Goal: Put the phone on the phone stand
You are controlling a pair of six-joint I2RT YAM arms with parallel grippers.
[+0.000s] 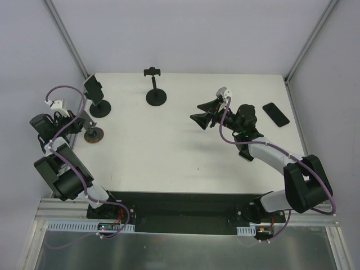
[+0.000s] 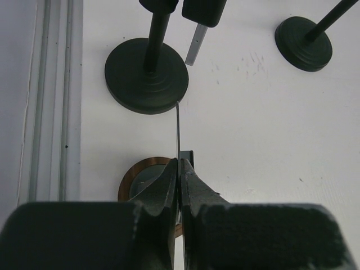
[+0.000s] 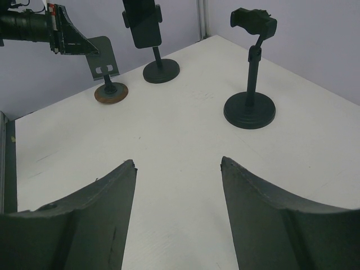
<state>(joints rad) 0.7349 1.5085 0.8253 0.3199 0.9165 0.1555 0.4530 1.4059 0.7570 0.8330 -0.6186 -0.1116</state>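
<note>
Left pincer (image 2: 179,169) is clamped tight on the thin grey plate (image 3: 104,53) of a little holder with a rusty brown base (image 1: 94,135), out by the left edge of the table (image 1: 169,152). Right pincer (image 1: 195,111) hangs over the middle-right of the table, jaws well apart, nothing between them, nose pointing left. The phone (image 1: 275,114) lies flat near the far right edge, just right of that arm's wrist. The phone stand (image 1: 156,97) is upright at the far middle, its clamp empty; another stand (image 1: 100,107) beside the left arm carries a second phone (image 1: 93,89).
</note>
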